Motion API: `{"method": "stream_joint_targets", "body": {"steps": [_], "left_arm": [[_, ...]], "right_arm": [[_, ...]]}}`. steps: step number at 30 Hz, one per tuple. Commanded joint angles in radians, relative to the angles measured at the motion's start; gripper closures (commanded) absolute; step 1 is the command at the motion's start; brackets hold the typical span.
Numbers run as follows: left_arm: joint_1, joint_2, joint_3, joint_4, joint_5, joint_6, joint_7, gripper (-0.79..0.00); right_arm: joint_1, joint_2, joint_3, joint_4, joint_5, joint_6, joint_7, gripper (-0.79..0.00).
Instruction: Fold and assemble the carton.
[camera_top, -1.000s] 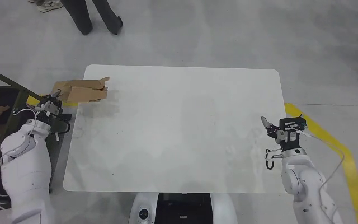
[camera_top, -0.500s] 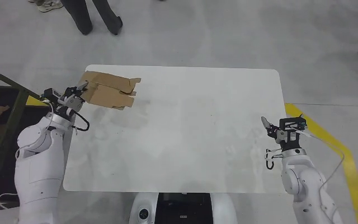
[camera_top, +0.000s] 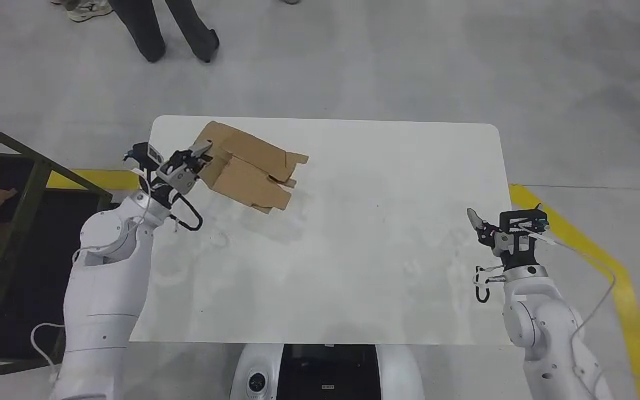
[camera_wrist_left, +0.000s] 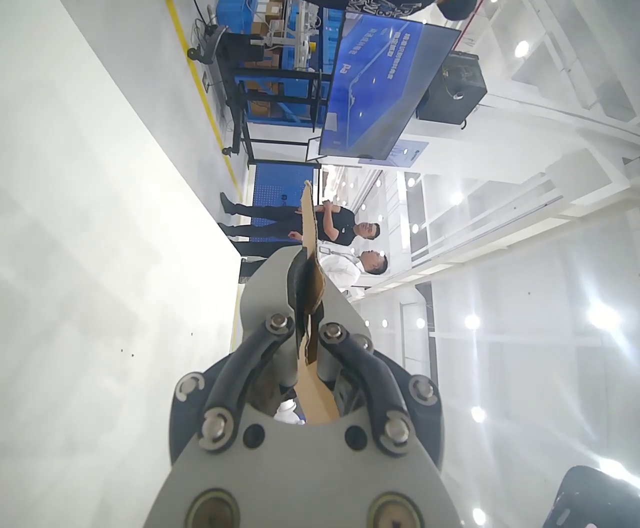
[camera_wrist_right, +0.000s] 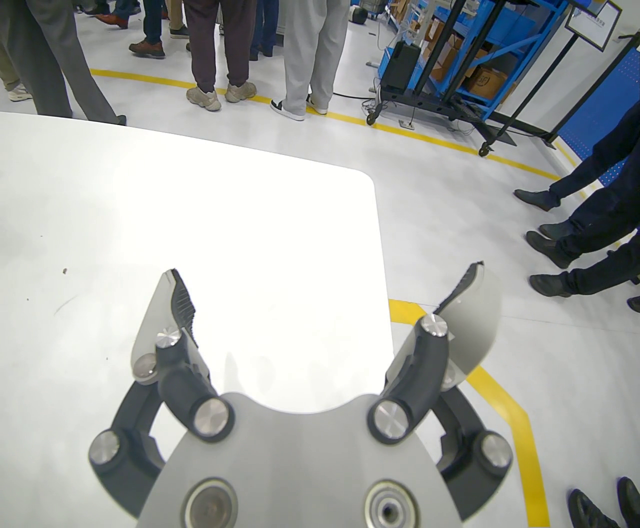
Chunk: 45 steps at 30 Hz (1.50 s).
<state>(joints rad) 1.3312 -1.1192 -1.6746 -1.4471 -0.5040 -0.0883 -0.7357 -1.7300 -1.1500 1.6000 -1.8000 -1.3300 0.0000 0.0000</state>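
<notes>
Above the far-left part of the white table (camera_top: 380, 250), a flattened brown carton (camera_top: 245, 170) is held up slantwise to the edges. One end points toward the table's middle and its flaps jut out there. Its shadow falls on the surface below it on the robot's side. The left end effector (camera_top: 200, 158) is clamped on the carton's other end, near the table's left edge. The left wrist view shows the cardboard edge-on, pinched tight between the two dark pads (camera_wrist_left: 299, 280) and running out past them.

The right end effector (camera_top: 490, 228) sits at the table's right edge, well apart from the carton. Its fingers (camera_wrist_right: 172, 295) are spread wide with nothing between them.

The table has rounded corners and a matte top that carries a few dark specks and faint scuff marks. Around it is a pale grey concrete floor (camera_top: 400, 60). A yellow line (camera_top: 560, 215) runs across the floor past the table's right side, and another stretch of it shows at the left. A dark frame (camera_top: 30, 170) stands off the left edge.

Farther out in the room are blue racks (camera_wrist_right: 450, 65) on castors holding cardboard boxes. A large blue screen (camera_wrist_left: 385, 85) hangs on a black stand with a black speaker (camera_wrist_left: 457, 87) next to it, and round lights dot the white ceiling.
</notes>
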Motion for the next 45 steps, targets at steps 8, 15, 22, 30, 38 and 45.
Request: {"method": "stream_joint_targets", "body": {"steps": [8, 15, 22, 30, 38, 45], "left_arm": [[-0.005, -0.002, 0.016, 0.000, -0.001, -0.004, 0.016, 0.000], [-0.005, -0.002, 0.016, 0.000, -0.001, -0.004, 0.016, 0.000], [-0.005, -0.002, 0.016, 0.000, -0.001, -0.004, 0.016, 0.000], [-0.005, -0.002, 0.016, 0.000, -0.001, -0.004, 0.016, 0.000], [-0.026, 0.000, 0.034, 0.008, 0.000, 0.003, -0.016, 0.000], [-0.078, -0.004, 0.069, 0.068, -0.043, -0.010, -0.064, 0.000]], "right_arm": [[0.000, 0.000, 0.000, 0.000, 0.000, 0.000, 0.000, -0.785], [0.000, 0.000, 0.000, 0.000, 0.000, 0.000, 0.000, -0.785], [0.000, 0.000, 0.000, 0.000, 0.000, 0.000, 0.000, -0.785], [0.000, 0.000, 0.000, 0.000, 0.000, 0.000, 0.000, -0.785], [0.036, -0.009, -0.028, -0.044, 0.143, -0.060, 0.074, -0.785], [0.062, -0.022, -0.118, -0.102, 0.157, -0.034, 0.098, -0.785]]}}
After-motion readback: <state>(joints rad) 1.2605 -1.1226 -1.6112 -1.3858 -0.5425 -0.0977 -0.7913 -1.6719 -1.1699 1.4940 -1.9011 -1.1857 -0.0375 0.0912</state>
